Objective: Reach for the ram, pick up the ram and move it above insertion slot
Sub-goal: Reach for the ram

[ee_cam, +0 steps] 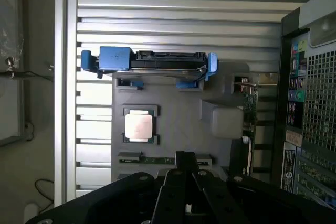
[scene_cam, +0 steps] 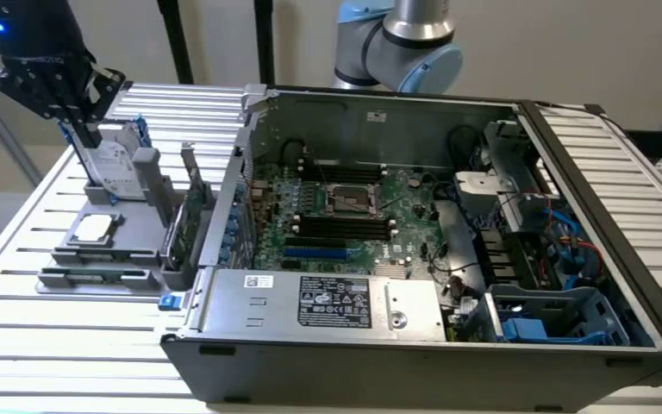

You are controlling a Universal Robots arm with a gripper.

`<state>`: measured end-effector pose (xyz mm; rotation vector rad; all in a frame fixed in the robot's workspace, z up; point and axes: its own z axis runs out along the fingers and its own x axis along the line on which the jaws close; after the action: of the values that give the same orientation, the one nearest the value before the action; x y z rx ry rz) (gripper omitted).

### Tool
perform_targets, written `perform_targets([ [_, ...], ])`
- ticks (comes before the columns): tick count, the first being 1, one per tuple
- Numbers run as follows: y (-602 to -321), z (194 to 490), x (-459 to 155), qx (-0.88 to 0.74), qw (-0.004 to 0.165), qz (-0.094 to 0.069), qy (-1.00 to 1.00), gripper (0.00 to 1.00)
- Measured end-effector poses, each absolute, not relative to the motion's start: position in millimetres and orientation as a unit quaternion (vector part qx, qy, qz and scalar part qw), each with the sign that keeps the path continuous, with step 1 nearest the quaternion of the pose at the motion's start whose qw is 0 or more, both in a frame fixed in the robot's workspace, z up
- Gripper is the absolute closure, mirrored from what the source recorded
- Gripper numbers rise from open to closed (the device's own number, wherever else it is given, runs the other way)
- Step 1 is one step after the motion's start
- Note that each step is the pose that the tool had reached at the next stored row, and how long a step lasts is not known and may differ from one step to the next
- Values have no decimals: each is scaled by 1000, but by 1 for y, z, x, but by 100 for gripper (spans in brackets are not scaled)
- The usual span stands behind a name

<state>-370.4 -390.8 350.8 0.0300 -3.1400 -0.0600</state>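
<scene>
The ram (scene_cam: pixel 93 275) is a thin green stick lying flat in the front groove of a grey fixture (scene_cam: pixel 135 233), on the exterior view's left. My gripper (scene_cam: pixel 84 135) hangs high over that fixture, in front of the silver hard drive (scene_cam: pixel 118 166) and not far from the ram. Its fingers are shut with nothing between them. In the wrist view the ram (ee_cam: pixel 157 159) lies just off the fingertips of the gripper (ee_cam: pixel 185 157). The black memory slots (scene_cam: pixel 337 226) sit on the motherboard inside the open computer case (scene_cam: pixel 320 306).
The fixture also holds a square processor (ee_cam: pixel 138 126) and an upright green expansion card (scene_cam: pixel 190 216) beside the case wall. The hard drive (ee_cam: pixel 157 64) has blue end clips. All of it rests on a slatted aluminium table (scene_cam: pixel 32 345). The arm's base (scene_cam: pixel 406 43) stands behind the case.
</scene>
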Motion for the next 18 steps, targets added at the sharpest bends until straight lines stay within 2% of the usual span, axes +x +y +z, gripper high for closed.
perform_targets([
  [8, -396, 351, -370, 10, 0, -19, -1000, 89],
  [18, -441, 349, -372, 10, 0, -19, -1000, 89],
])
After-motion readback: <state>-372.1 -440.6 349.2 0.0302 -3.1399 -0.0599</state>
